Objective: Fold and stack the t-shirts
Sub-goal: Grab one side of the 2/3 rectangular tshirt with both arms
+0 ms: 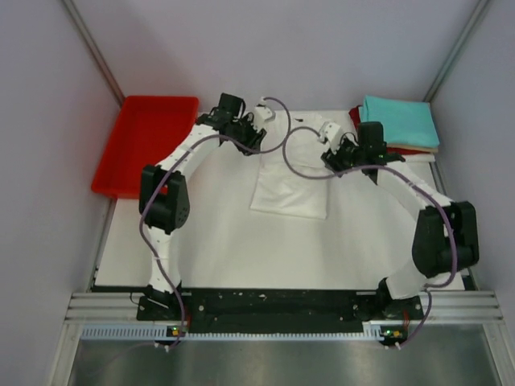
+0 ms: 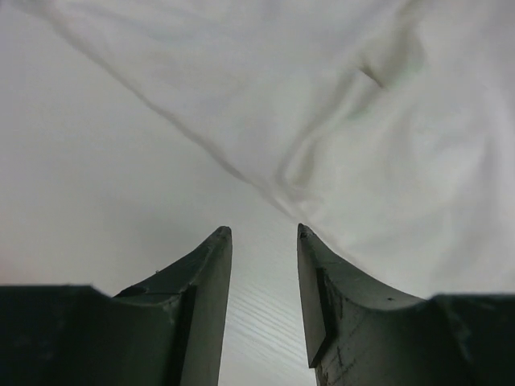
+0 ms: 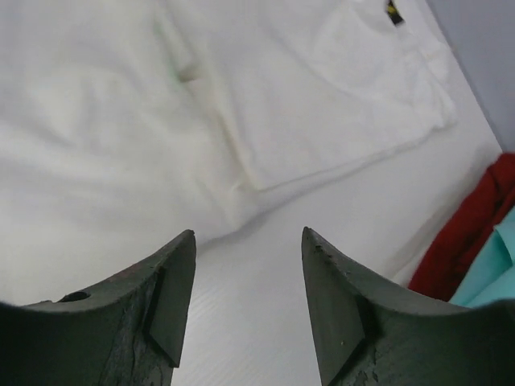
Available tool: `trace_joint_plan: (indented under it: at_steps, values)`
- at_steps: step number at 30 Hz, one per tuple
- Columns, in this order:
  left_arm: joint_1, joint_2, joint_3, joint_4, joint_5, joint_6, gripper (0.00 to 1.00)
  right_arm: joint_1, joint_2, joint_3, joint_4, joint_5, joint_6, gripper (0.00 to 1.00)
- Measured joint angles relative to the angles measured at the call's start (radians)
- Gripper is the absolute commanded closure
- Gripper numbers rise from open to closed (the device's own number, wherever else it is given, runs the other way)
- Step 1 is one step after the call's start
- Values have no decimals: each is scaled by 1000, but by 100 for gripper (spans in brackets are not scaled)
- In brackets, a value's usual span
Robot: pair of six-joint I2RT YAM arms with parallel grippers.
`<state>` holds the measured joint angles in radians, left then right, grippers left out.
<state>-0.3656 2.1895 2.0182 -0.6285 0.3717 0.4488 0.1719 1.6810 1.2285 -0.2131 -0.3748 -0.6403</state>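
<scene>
A white t-shirt (image 1: 290,173) lies partly folded in the middle of the white table; its print is hidden. My left gripper (image 1: 257,122) is open and empty at its far left corner. In the left wrist view the gripper (image 2: 261,233) hovers over bare table, with the shirt's edge (image 2: 362,121) just ahead and to the right. My right gripper (image 1: 331,138) is open and empty at the far right corner. In the right wrist view the gripper (image 3: 248,233) is just short of the shirt (image 3: 306,88), whose small dark neck label (image 3: 393,11) shows. A folded teal shirt (image 1: 400,121) tops a stack over dark red (image 1: 355,117) and cream (image 1: 420,149) shirts.
A red plastic tray (image 1: 145,145) stands at the back left of the table. The stack sits at the back right corner, and its dark red (image 3: 467,233) and teal (image 3: 492,269) cloth show at the right in the right wrist view. Grey walls close in the back and sides.
</scene>
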Motion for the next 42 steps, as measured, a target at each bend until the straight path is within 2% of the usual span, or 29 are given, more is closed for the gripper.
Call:
trace_joint_plan:
  at_steps: [3,6,9,13,16,18,20,22,23,25,26,27,34,38,42]
  values:
    - [-22,-185,-287,1,133,171,54,93,-240,-215,-33,-66,-148,42]
    - [-99,-330,-520,-18,159,337,52,198,-352,-346,-53,-58,-239,39]
    - [-195,-369,-633,-9,130,440,48,293,-357,-438,-77,2,-301,38]
    - [-223,-365,-724,8,79,504,47,349,-277,-466,-106,117,-322,39]
    - [-225,-352,-753,43,30,528,47,363,-196,-460,-94,191,-325,41]
    - [-232,-338,-754,58,12,534,47,363,-178,-454,-96,214,-328,47]
    - [-232,-327,-754,68,1,537,48,363,-172,-454,-93,233,-333,60]
    - [-231,-326,-754,68,-3,545,52,365,-165,-454,-92,240,-338,77]
    - [-231,-325,-754,68,-3,547,59,365,-159,-453,-88,244,-336,85]
    - [-232,-322,-754,66,-3,548,85,368,-143,-446,-85,248,-334,98]
    - [-231,-316,-754,65,-4,546,96,369,-137,-444,-84,251,-335,100]
    - [-229,-310,-754,65,-3,542,100,369,-132,-439,-83,258,-333,100]
    - [-224,-276,-705,1,-5,514,100,369,-151,-437,-104,280,-294,100]
    - [-230,-337,-747,-27,1,494,100,407,-259,-460,-166,281,-264,100]
    - [-247,-458,-801,-111,7,492,100,510,-422,-475,-235,278,-223,100]
